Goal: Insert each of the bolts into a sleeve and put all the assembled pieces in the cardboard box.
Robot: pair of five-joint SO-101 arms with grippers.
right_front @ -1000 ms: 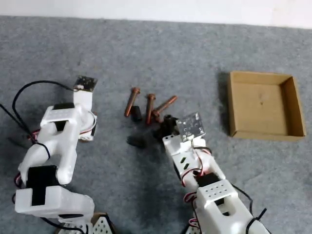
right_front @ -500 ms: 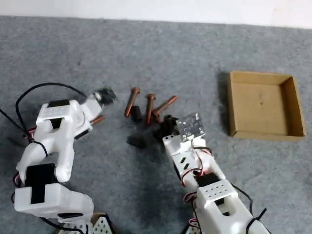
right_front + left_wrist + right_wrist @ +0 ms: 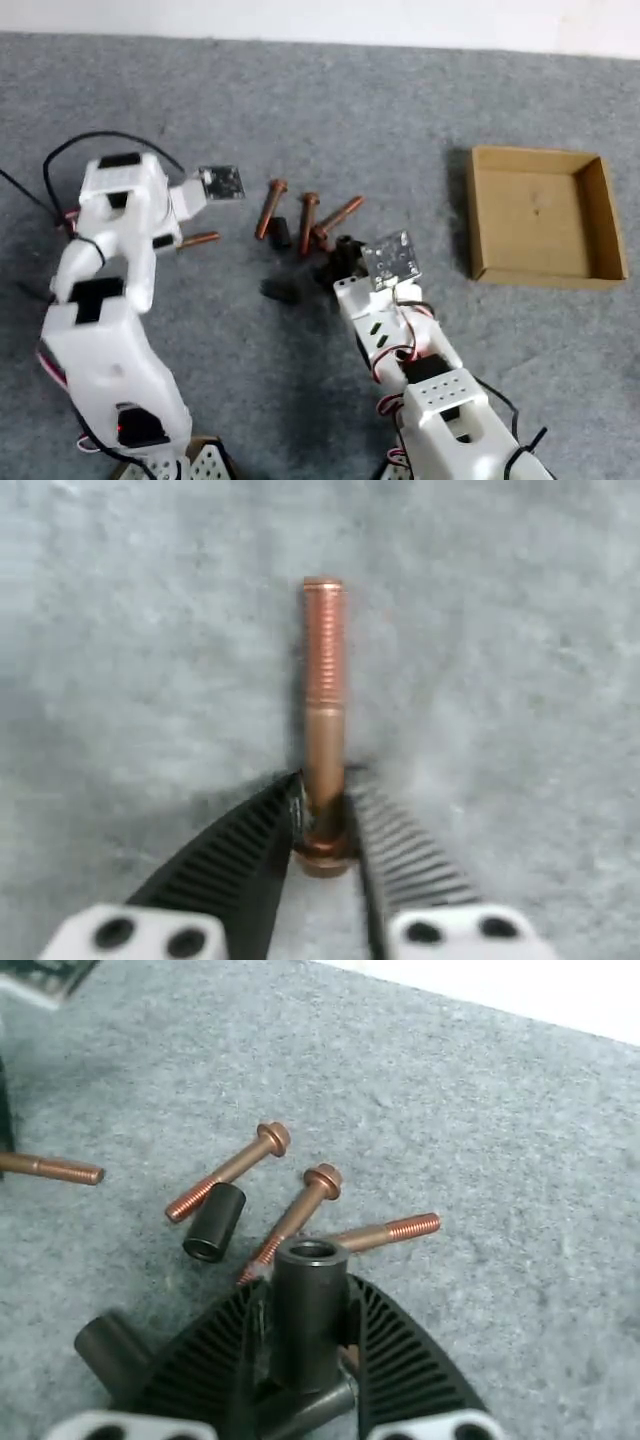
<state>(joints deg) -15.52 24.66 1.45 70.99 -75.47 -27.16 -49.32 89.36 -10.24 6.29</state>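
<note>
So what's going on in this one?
Two arms are working on bolts and sleeves. The left tool is shut on a copper bolt, gripping it near the head. The right tool is shut on a black sleeve, held with its open end up. Three more bolts and spare sleeves lie bunched between the arms. Nothing looks assembled yet, and the cardboard box holds nothing.
</note>
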